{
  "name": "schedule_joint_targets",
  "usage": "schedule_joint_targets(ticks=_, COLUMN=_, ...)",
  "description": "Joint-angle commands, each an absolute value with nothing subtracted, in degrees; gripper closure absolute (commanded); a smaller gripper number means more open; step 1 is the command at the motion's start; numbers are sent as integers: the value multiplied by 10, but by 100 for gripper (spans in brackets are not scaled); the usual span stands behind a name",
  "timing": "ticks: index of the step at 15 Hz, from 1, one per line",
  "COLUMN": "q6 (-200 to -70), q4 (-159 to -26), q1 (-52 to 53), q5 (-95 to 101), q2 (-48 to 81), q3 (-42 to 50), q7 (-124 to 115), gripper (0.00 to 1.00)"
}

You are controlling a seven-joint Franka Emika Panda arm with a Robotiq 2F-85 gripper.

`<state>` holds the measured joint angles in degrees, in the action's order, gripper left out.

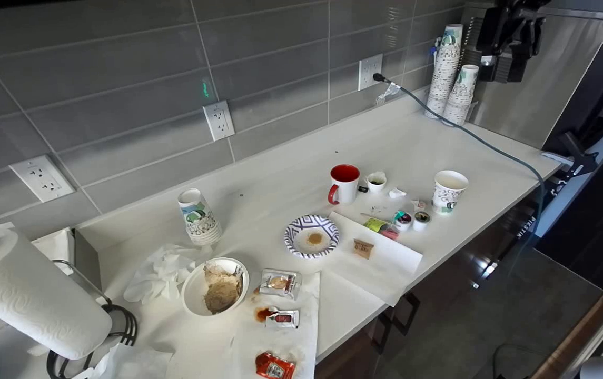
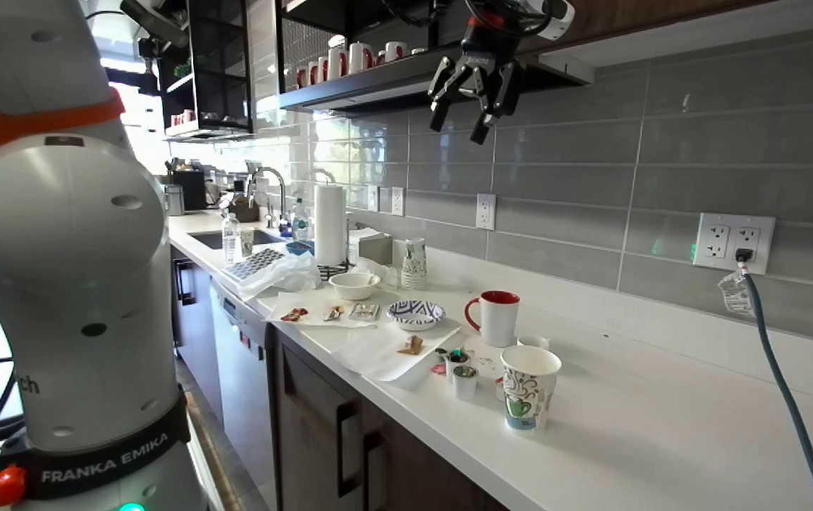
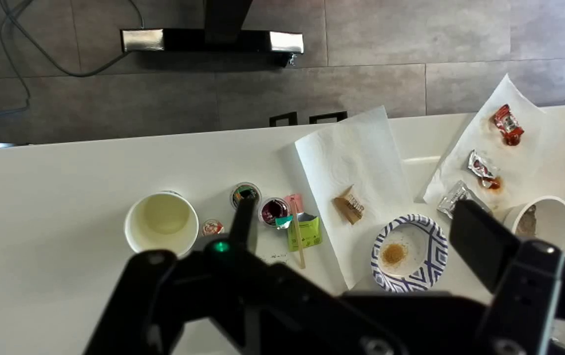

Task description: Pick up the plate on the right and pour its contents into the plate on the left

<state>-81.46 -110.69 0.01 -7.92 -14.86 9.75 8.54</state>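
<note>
The small paper plate with a blue and white patterned rim [image 1: 295, 231] stands on the counter with a little brown powder in it. It also shows in an exterior view [image 2: 417, 310] and in the wrist view [image 3: 418, 239]. The plain white bowl [image 1: 191, 288] stands to its left, holding brown and pale powder; it also shows in an exterior view [image 2: 354, 286] and partly behind a finger in the wrist view [image 3: 558, 222]. My gripper [image 2: 459, 129] is open and empty, high above the counter. In the wrist view its fingers [image 3: 356, 212] are wide apart, with the patterned plate far below.
A red and white mug [image 1: 344, 184], a paper cup with pale liquid [image 1: 447, 192] and small pods [image 3: 275, 211] stand near the plate. Stacked cups [image 1: 199, 218], a paper towel roll [image 1: 32, 295] and sauce packets [image 1: 280, 284] are around the bowl. A cable [image 1: 480, 139] crosses the far end.
</note>
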Motion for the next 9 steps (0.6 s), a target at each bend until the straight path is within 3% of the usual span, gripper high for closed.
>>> schedule_joint_targets(ticks=1, q6=-813, q4=-1105, q1=-15, q5=-82, q2=-147, q3=85, q7=89, gripper=0)
schedule_joint_targets(ticks=9, q6=-856, q4=-1149, q1=-6, q5=-86, q2=-145, q3=56, q7=73, gripper=0)
